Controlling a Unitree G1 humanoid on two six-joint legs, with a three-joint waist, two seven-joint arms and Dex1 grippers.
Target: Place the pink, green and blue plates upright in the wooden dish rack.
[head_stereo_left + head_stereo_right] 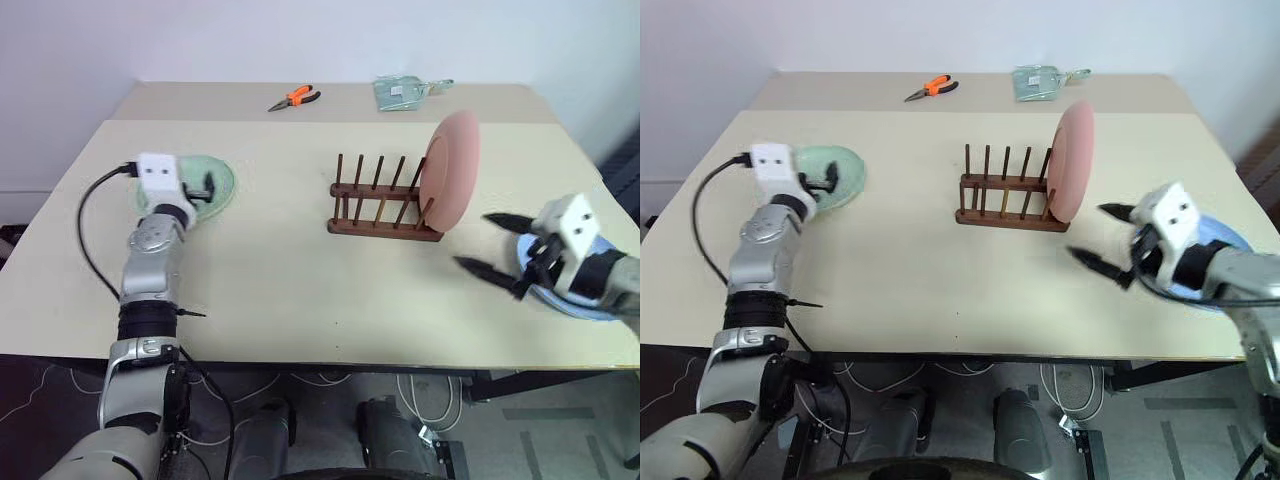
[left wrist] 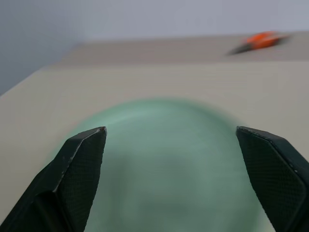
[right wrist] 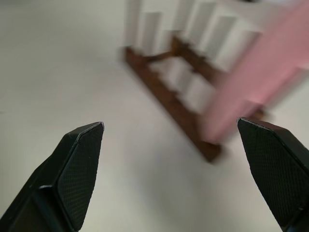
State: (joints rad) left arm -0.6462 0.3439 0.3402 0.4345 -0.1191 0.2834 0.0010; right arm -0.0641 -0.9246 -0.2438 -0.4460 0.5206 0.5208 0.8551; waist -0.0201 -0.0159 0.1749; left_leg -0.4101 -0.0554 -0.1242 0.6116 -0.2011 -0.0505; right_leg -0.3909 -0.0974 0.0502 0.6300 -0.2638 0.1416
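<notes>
The blue plate lies flat right of the wooden dish rack, half hidden behind the right gripper, whose fingers are spread. One pink plate stands upright in the rack's right end. One green plate lies left of the rack, partly covered by the left gripper, fingers apart.

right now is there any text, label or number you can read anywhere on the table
None can be read.
The packet at the table's far edge carries a pale label, too small and blurred to make out.
The plates, the rack and the pliers show no writing.
</notes>
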